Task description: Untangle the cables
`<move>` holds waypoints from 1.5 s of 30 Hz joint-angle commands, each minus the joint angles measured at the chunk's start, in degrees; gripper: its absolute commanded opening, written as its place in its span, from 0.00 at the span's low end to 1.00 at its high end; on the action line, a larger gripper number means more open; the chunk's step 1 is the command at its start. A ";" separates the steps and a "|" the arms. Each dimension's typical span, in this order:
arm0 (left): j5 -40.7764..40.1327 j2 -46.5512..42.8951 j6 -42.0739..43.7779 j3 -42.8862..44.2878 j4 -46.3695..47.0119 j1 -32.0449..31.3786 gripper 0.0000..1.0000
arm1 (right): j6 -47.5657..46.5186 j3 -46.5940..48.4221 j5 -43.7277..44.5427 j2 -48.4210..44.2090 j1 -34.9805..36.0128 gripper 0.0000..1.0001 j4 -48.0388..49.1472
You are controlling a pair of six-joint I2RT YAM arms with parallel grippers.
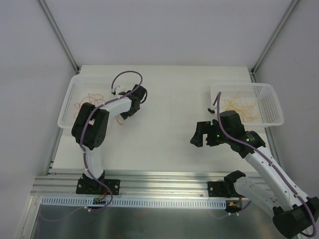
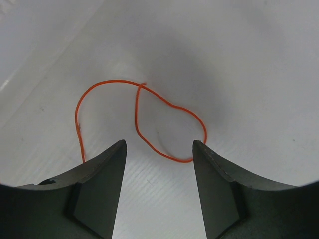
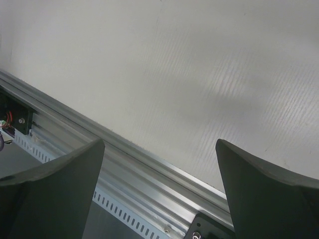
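A single red-orange cable lies loose on the white surface just in front of the left gripper. In the left wrist view it forms two curly loops that cross near the top. The bottom of the right-hand loop dips into the gap between the two fingers, and the left end of the strand runs down behind the left finger. The left gripper is released, its fingers standing apart with nothing pinched between them, low over the surface. From above, the left gripper sits just right of the left basket, which holds more thin red-orange cables in a loose scatter. The single strand on the surface can just be made out from above.

The right basket at the far right of the surface holds a tangle of paler yellow-orange cables. The right gripper hangs near the middle of the surface, left of and nearer than that basket. In its wrist view the right gripper is spread wide and grasps nothing, with bare surface and the metal rail at the near edge below it
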 commanded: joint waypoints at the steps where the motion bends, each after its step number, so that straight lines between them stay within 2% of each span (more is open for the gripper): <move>1: -1.91 0.42 -4.28 -1.37 -1.71 1.68 0.56 | -1.72 1.73 0.82 0.53 0.33 0.99 -0.89; 6: -0.34 2.69 -2.97 -0.41 -1.80 2.38 0.55 | -2.08 1.99 0.55 1.93 0.25 1.00 -0.45; 9: 0.72 4.71 -1.21 0.99 -1.80 2.73 0.50 | -2.25 2.34 0.20 2.72 0.33 1.00 -0.01; 12: 1.07 4.81 -0.15 1.26 -1.80 2.73 0.34 | -2.25 2.69 0.20 3.16 0.25 1.00 -0.01; 13: 1.42 4.55 0.20 1.17 -1.89 2.73 0.26 | -2.25 2.69 0.20 3.16 0.25 1.00 -0.01; 21: 6.17 -3.09 8.62 2.22 -2.07 1.59 0.00 | -2.34 3.31 0.55 3.08 0.25 1.00 -0.01; 27: 11.97 -15.74 21.54 5.83 -3.21 1.33 0.00 | -2.60 4.54 0.29 4.13 0.33 1.00 0.42; 29: 14.87 -20.12 28.21 8.80 -3.73 1.33 0.00 | -2.60 4.89 -0.06 4.66 0.25 1.00 0.69; 35: 12.86 -25.59 41.85 19.88 -9.01 3.78 0.00 | -1.73 5.86 -1.82 6.24 0.25 1.00 2.44; 38: 9.96 -26.65 46.25 24.81 -9.54 8.08 0.00 | -1.46 6.38 -2.78 6.94 0.33 1.00 2.97; 39: 9.17 -26.74 48.61 28.04 -9.54 13.49 0.00 | -1.11 6.91 -3.31 7.29 0.42 1.00 3.24; 45: 10.04 -25.25 50.03 29.82 -9.36 21.27 0.00 | -0.67 7.18 -2.87 6.95 0.33 1.00 3.41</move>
